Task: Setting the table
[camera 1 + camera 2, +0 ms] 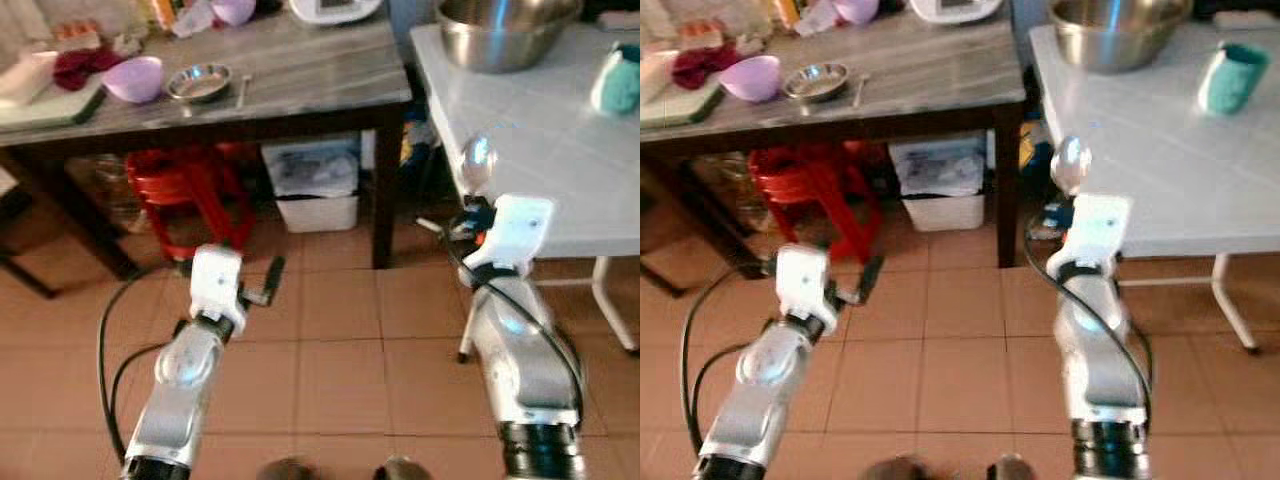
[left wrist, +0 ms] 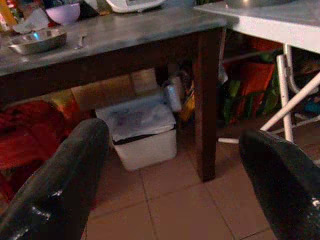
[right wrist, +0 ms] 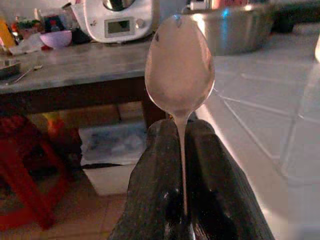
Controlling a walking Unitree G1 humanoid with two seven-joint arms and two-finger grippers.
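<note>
1. Right wrist view showed the right gripper [image 3: 184,150] pinching a metal spoon [image 3: 180,70] by its thin handle, the two black fingers pressed together on the stem and the bowl standing upright above them.
2. In the head views the spoon sat at about 12 o'clock from that gripper, just beside the near edge of the white table [image 1: 560,150], not yet over it.
3. The spoon looked light, stiff and polished, so it was probably slippery; a grip low on a narrow stem could let it twist or slide, and a hold nearer the middle of the handle would likely be steadier.
4. The left gripper [image 2: 175,165] hung over the tiled floor with its fingers spread wide and nothing between them, pointed toward the dark table [image 1: 300,70] at 12 o'clock.
5. On the dark table lay a purple bowl [image 1: 133,78], a small steel dish [image 1: 199,82] and another spoon [image 1: 243,88]; a large steel bowl [image 1: 505,30] and a teal cup [image 1: 618,82] stood on the white table at about 1 o'clock.
6. Setting the spoon down flat on the white table seemed the likely step in hand.
</note>
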